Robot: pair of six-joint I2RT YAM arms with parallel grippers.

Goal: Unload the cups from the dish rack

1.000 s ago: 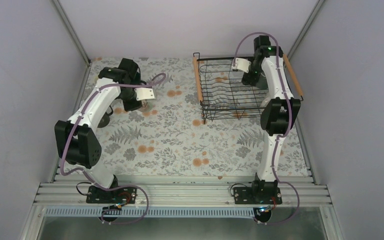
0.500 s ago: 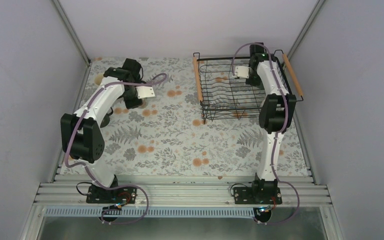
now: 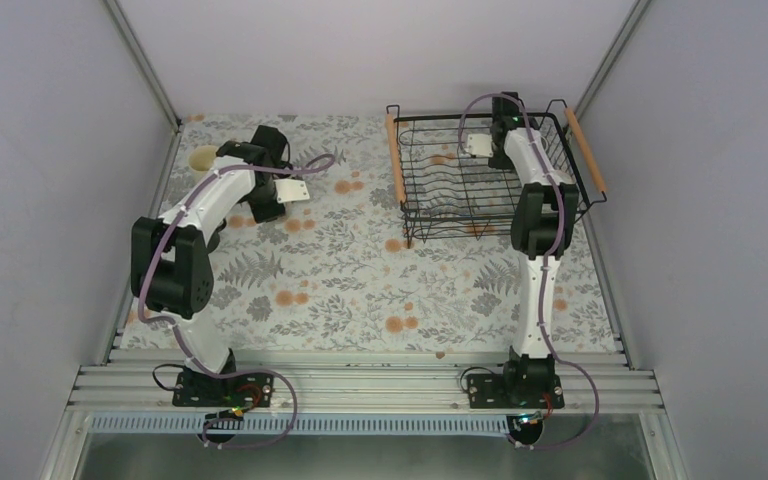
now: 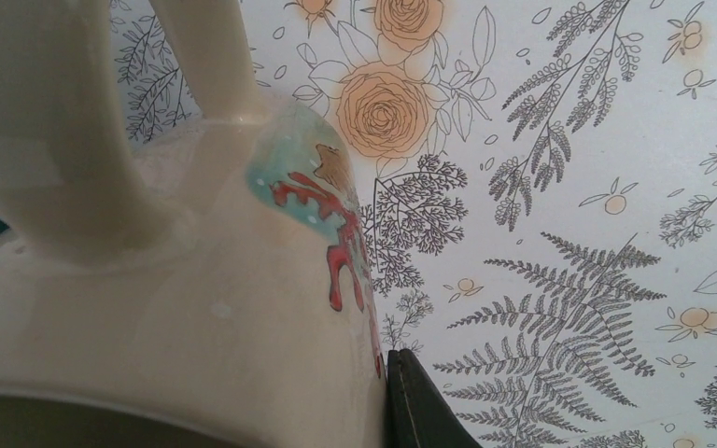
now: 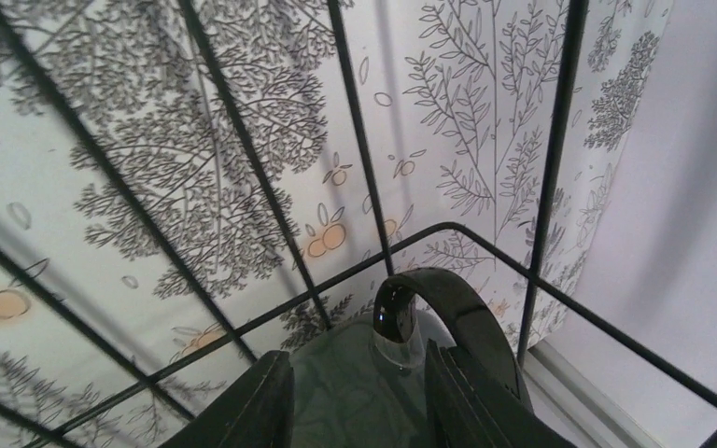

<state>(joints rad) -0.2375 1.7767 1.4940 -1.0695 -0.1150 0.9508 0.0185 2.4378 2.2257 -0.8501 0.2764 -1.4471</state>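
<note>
The dish rack (image 3: 430, 215) sits at the far right of the flowered table (image 3: 360, 290), its two wooden bar handles (image 3: 396, 160) running near to far along its left and right sides. The right arm reaches down into the far part of the rack. In the right wrist view the right gripper (image 5: 359, 364) is narrow, and the dark green mug (image 5: 350, 406) fills the gap between its fingers (image 5: 266, 401). Whether they press on it cannot be told. The mug's glossy handle (image 5: 448, 294) arches up and over toward the right finger, pointing at a rounded corner of the rack's wires. At the far left of the table the left gripper (image 3: 263, 203) holds the white mug with the red pattern (image 4: 243, 308). One dark finger (image 4: 420, 406) lies against its outer wall by the rim, and the other finger is hidden. This mug's rim faces the wrist camera, its body runs away toward the table, and its handle juts toward the top of that view. A cream mug (image 3: 200, 157) stands just beyond the left arm, near the far-left corner.
</note>
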